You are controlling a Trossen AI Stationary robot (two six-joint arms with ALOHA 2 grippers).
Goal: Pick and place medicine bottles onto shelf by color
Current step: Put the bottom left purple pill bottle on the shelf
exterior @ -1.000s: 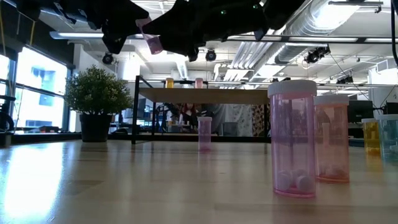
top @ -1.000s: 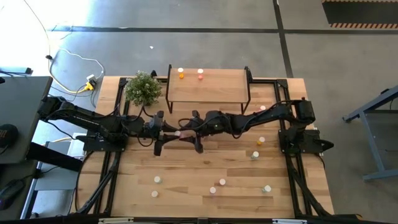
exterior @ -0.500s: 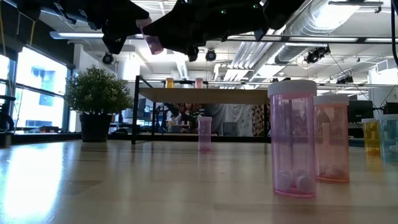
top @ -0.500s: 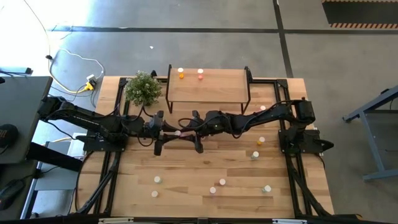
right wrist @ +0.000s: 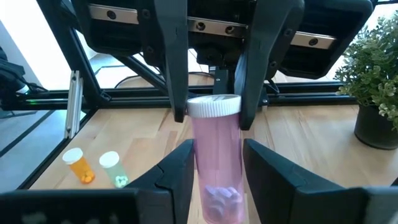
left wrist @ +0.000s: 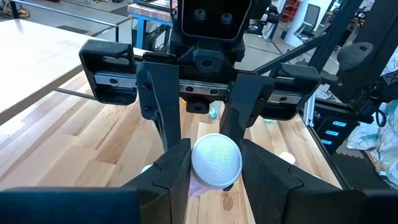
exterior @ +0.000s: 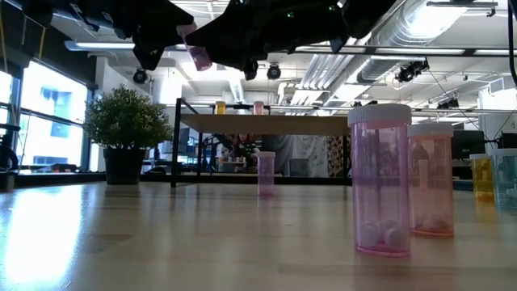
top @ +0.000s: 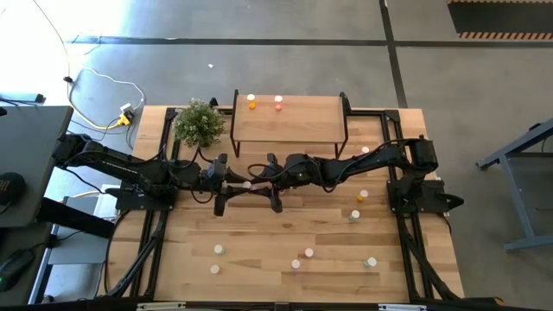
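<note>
Two end effectors now clamp one pink bottle [right wrist: 214, 155] between them above the middle of the table [top: 259, 250], in front of the shelf [top: 289, 121]; a second ago the right end effector [top: 259, 184] stood wider around it and has since closed, while the left end effector [top: 232, 184] has stayed shut on the capped end. That reads as a handover half done: the right arm has taken hold, and the left would need to let go before the bottle can travel to the shelf, where an orange bottle [top: 251, 102] and another pink bottle [top: 278, 102] already stand near the back edge. Both arms reach in low from their own sides, stretched nearly level and meeting nose to nose, with several more bottles standing on the table nearer the front
</note>
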